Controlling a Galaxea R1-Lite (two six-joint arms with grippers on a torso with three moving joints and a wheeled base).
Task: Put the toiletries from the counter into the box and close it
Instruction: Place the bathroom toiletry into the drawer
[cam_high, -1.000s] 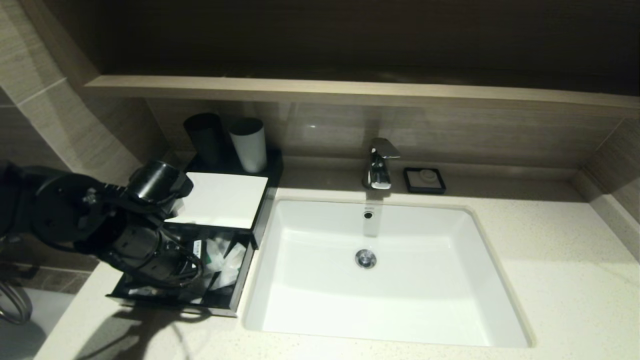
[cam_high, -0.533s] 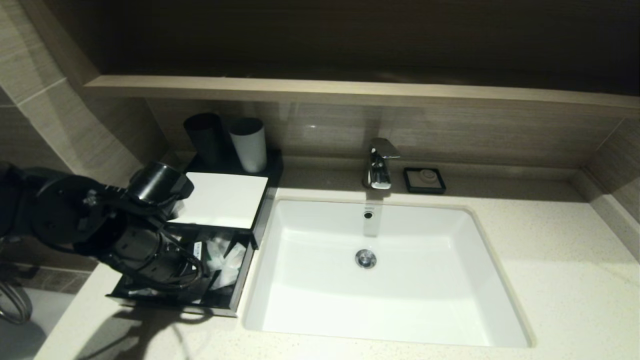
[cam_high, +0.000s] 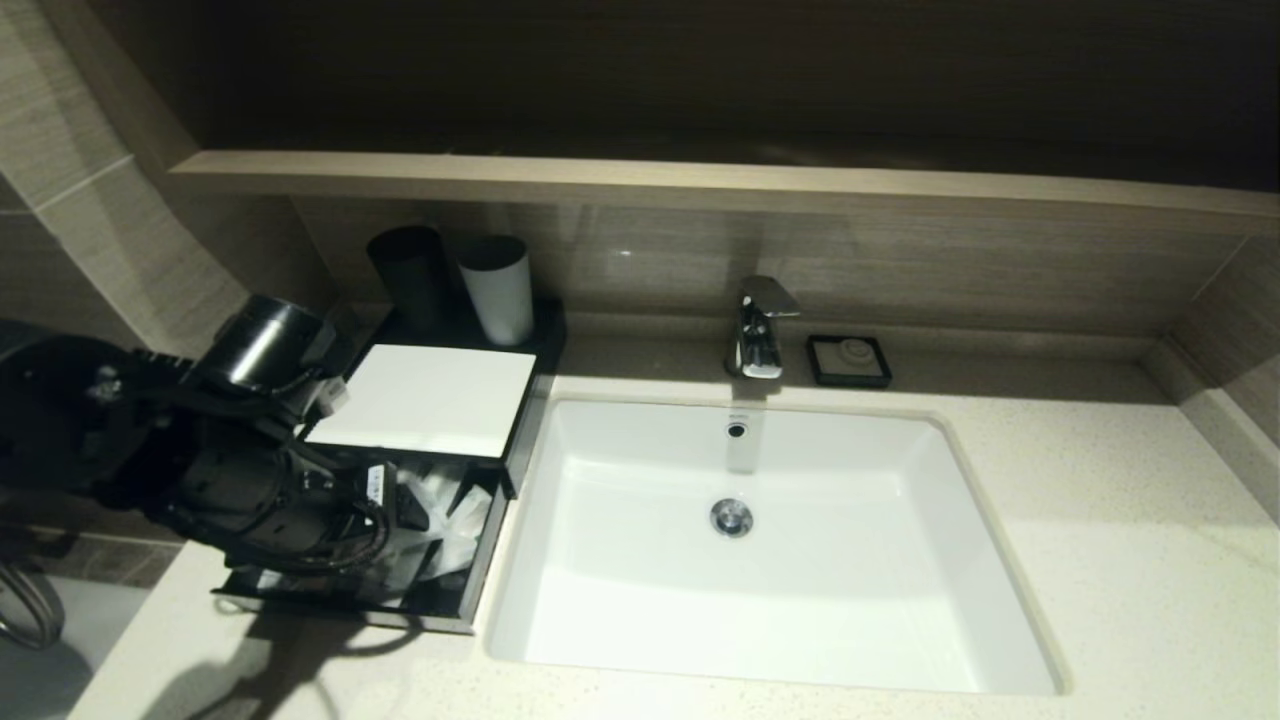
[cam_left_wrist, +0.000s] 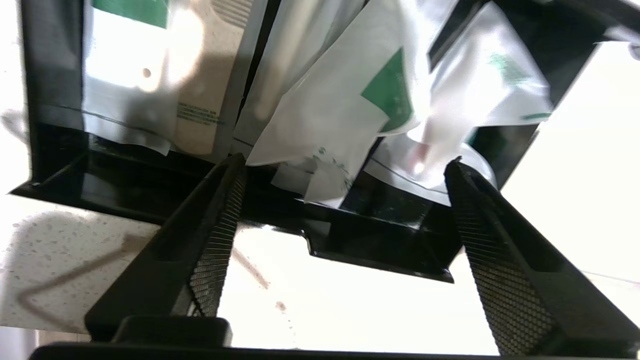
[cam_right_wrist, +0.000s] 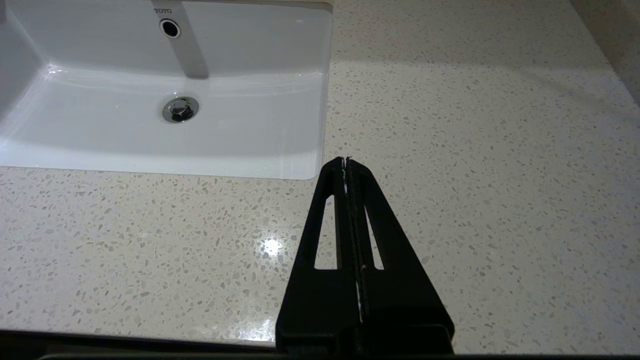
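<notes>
The box (cam_high: 425, 400) stands near the back left corner of the counter (cam_high: 1100, 560), just beside the left side of the basin (cam_high: 760, 540). Its drawer (cam_high: 440, 600) is pulled out toward the front edge. The toiletries (cam_high: 445, 510) lie inside the drawer; the wrist view shows white packets (cam_left_wrist: 340, 110) with green labels and clear sachets (cam_left_wrist: 165, 85) piled together. The left gripper (cam_left_wrist: 345, 167) hangs over the front wall of the drawer with its fingers (cam_left_wrist: 215, 240) spread wide, holding nothing. The right gripper (cam_right_wrist: 346, 161) is parked above the counter close to the front right corner of the basin, with its fingers pressed together and nothing between them.
</notes>
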